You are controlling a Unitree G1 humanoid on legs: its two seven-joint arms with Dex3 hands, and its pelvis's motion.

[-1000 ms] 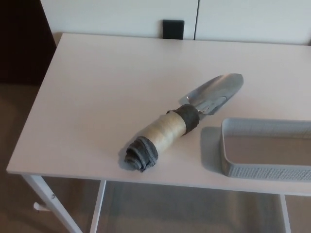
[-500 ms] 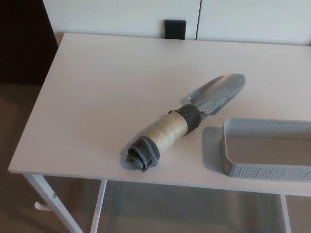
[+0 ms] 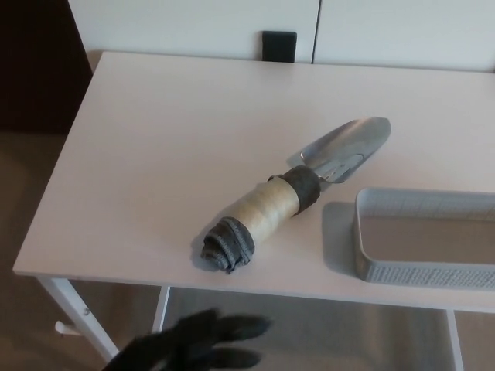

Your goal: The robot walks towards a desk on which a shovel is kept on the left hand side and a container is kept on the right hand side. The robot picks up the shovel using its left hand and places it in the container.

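Note:
The shovel [image 3: 290, 197] lies diagonally on the white desk [image 3: 155, 154], its silver blade [image 3: 348, 143] pointing to the far right. Its handle is wrapped in beige tape with grey cloth at the near end [image 3: 227, 245]. The grey woven container [image 3: 425, 236] stands just right of the shovel, empty, cut off by the picture's right edge. My left hand [image 3: 193, 344] shows at the bottom edge, below the desk's front edge and short of the shovel handle, blurred, with its fingers spread and holding nothing. My right hand is out of sight.
White cabinet doors [image 3: 193, 23] stand behind the desk, with a black square [image 3: 278, 45] at the desk's far edge. The desk's white legs [image 3: 77, 313] show below, over a beige floor.
My left hand has come into view at the bottom edge. The shovel and container lie where they were.

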